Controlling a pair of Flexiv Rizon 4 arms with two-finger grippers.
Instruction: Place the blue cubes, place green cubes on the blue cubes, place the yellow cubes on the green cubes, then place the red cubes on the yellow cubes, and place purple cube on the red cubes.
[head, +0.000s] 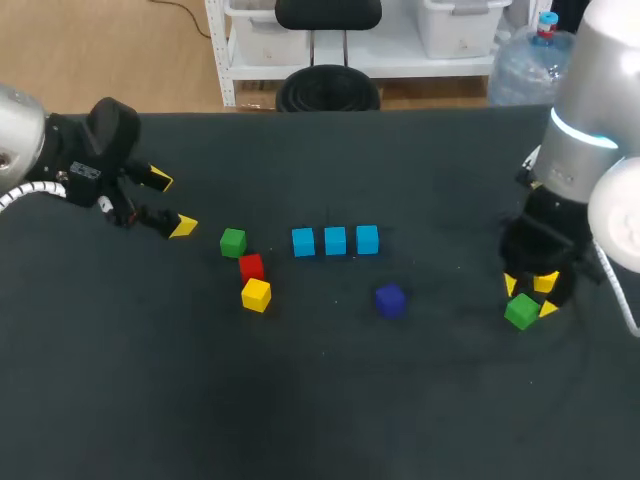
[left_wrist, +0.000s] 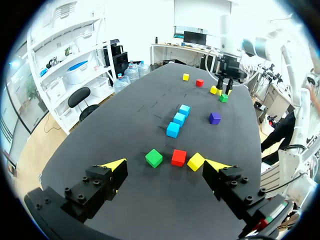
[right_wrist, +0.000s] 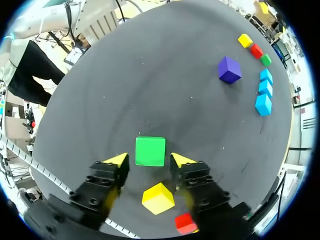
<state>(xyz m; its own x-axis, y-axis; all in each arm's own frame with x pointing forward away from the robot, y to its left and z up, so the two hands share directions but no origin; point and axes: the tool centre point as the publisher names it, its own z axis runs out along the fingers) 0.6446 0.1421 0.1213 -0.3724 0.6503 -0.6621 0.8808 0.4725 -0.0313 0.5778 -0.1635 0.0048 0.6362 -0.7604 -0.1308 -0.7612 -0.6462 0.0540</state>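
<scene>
Three blue cubes (head: 335, 240) stand in a row mid-table. To their left lie a green cube (head: 233, 242), a red cube (head: 251, 266) and a yellow cube (head: 256, 295). A purple cube (head: 390, 300) sits in front of the row. My left gripper (head: 172, 203) hovers open at the far left, with those three cubes ahead of it (left_wrist: 165, 166). At the right, my right gripper (head: 530, 290) is lowered over a second green cube (right_wrist: 150, 151). Its fingertips (right_wrist: 116, 160) flank the cube closely, and narrow gaps show on both sides.
Another yellow cube (right_wrist: 158, 198) and red cube (right_wrist: 185, 223) lie under the right gripper's body, behind the green one. In the head view the right arm hides the red cube and part of the yellow one. Bare black tabletop (head: 320, 400) stretches across the front.
</scene>
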